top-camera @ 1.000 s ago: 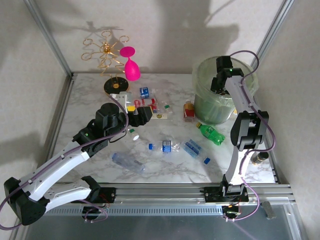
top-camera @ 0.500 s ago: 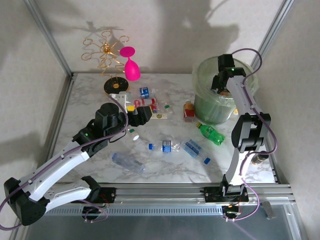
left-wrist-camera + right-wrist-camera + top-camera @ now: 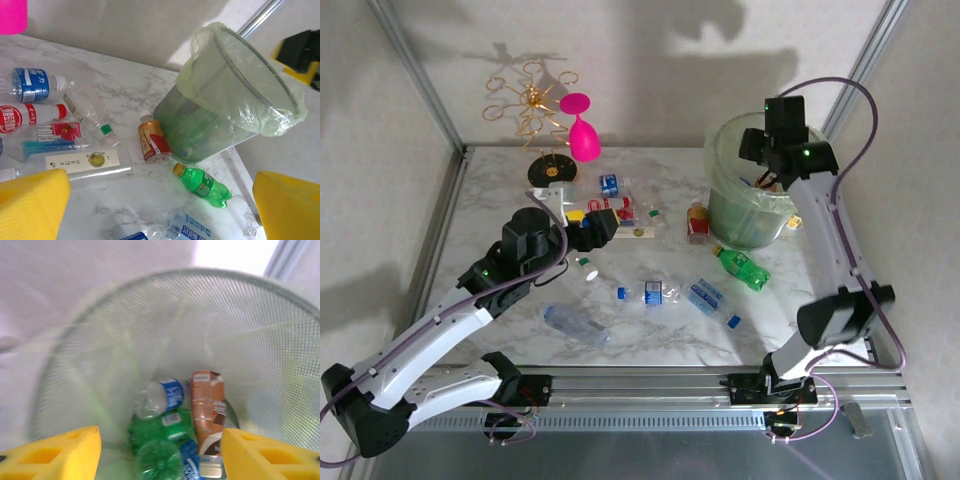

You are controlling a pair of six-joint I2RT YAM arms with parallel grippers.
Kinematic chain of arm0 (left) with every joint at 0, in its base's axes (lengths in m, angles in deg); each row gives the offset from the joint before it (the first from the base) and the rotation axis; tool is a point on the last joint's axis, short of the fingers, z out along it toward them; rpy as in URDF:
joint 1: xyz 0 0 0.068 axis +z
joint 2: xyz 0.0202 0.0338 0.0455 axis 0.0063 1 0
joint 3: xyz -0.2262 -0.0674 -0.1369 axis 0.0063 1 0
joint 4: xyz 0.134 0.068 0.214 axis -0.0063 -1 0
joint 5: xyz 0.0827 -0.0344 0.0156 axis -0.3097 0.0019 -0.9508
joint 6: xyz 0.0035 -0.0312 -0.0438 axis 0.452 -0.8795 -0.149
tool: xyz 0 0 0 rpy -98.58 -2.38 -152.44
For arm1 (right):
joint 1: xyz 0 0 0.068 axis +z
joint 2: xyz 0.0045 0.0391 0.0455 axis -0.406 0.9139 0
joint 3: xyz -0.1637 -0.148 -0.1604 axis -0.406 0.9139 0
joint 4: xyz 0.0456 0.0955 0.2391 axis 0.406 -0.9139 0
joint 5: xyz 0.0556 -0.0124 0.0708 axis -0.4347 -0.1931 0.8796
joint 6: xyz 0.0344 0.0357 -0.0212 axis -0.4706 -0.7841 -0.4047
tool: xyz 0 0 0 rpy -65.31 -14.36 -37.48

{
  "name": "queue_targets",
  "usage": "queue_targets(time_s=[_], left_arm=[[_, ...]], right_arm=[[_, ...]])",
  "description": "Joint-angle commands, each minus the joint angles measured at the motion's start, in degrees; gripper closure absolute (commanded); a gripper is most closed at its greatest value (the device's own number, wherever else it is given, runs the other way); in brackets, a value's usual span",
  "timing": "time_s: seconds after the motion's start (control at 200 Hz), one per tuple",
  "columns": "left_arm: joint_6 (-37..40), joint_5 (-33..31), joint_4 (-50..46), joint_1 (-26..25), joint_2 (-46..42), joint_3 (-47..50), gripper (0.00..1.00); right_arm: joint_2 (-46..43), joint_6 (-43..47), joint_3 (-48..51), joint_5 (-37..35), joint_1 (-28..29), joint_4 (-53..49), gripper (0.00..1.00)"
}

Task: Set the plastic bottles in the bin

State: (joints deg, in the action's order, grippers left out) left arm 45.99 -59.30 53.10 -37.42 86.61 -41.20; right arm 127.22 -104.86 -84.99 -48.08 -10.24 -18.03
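Right end effector [image 3: 160, 455] rose above pale-green mesh bin [image 3: 735, 215], open, empty.
Also open: left end effector [image 3: 157, 205]; green plastic bottle [image 3: 742, 268] lies diagonal, cap toward bin.

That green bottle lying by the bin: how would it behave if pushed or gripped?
The green bottle lies on its side on the smooth table, so a push would probably roll it. It looks empty, so it is likely light. Its thin plastic wall may dent when squeezed.
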Motion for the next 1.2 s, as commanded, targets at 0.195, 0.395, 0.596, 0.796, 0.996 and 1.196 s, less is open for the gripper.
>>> queue_targets(time_s=[0.195,0.395,0.596,0.796,0.996,1.196], left_arm=[[-4.3,-8.3,-4.6,0.4,-3.0,-0.4,0.06],[-6.4,-11.0,-7.5,0.4,-2.6,-1.4,0.06],[-8.0,-11.8,-9.0,0.5,-1.2,-2.1,0.06],[-7.8,-11.5,-9.2,0.5,-1.4,-1.6,0.06],[-7.1,-10.8,-8.5,0.6,-1.8,-0.5,0.06],[-6.8,-10.3,-7.4,0.7,-1.2,0.3,0.06]], right_arm=[[-14.0,1.6,13.8,-7.0,18.9,1.8,0.36],[-15.1,-0.9,23.3,-8.1,29.0,0.4,0.37],[-12.8,-4.6,33.5,-7.4,29.6,4.7,0.38],[-9.0,-4.3,41.0,-5.6,24.9,7.0,0.36],[-7.8,-4.7,47.5,-5.5,20.2,10.6,0.12],[-4.7,-4.1,50.9,-7.7,16.9,13.1,0.11]])
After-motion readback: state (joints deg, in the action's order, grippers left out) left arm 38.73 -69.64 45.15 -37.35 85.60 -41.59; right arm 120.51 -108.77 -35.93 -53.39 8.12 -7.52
